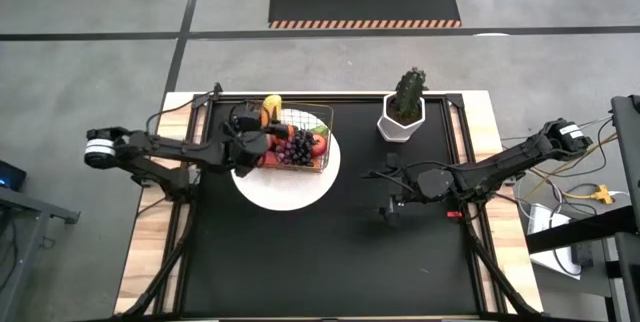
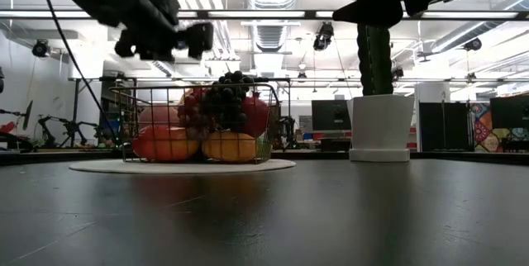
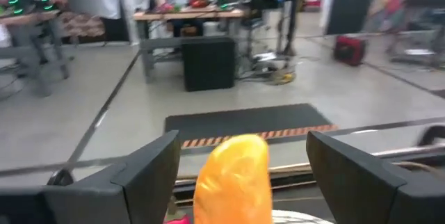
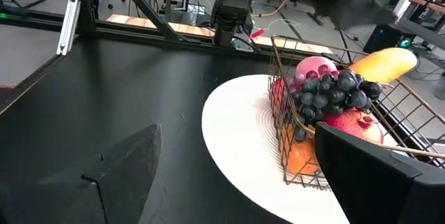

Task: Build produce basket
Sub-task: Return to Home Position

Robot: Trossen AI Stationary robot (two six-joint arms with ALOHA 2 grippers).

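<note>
Seeing the left gripper [image 3: 241, 144] hanging over the basket [image 2: 124, 117] with fingers [image 3: 149, 172] spread wide either side of the mango [image 3: 233, 182], not touching it, so calling that one delivered and propped on the rest of the produce [image 4: 327, 95]. Basket-wise: full, sitting on the white plate [image 1: 285, 192] near the table's [image 1: 300, 262] back edge, left of middle. Spotting the right gripper [image 1: 386, 192] held well above mid-table, fingers wide apart, empty, probably keeping clear.

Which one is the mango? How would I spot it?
Find the round white plate on the black table; a wire basket full of fruit sits on it. The mango is the long yellow-orange one sticking out over a corner of the basket's rim, while its neighbours are dark grapes and red fruits.
</note>
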